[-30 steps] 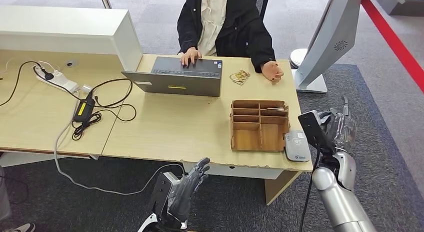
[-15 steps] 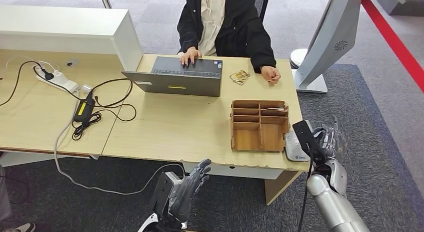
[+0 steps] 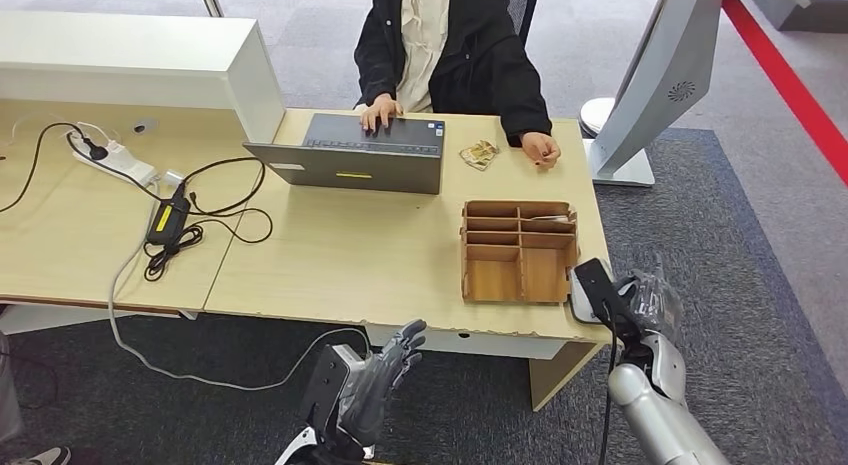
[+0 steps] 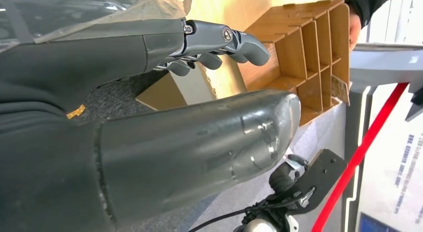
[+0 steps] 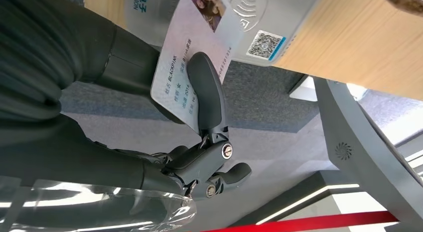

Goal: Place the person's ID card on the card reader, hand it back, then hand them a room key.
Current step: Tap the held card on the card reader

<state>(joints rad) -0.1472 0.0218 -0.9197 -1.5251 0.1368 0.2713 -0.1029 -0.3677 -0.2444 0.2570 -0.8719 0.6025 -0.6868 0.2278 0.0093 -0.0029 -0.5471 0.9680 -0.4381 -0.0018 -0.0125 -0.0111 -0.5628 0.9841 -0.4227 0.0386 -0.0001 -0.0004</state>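
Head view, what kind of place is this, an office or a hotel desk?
Probably a reception or check-in desk: a person sits behind a laptop, beside a wooden compartment organizer and a card reader at the desk's edge.

You saw a silver, rounded right forearm (image 3: 655, 420) with a black cable along it and a black bracket (image 3: 598, 286) above the wrist. The right hand (image 5: 149, 142) had dark grey fingers (image 5: 207, 92), silver screws and clear wrap. The left hand (image 3: 375, 380) was dark grey beside its black bracket.
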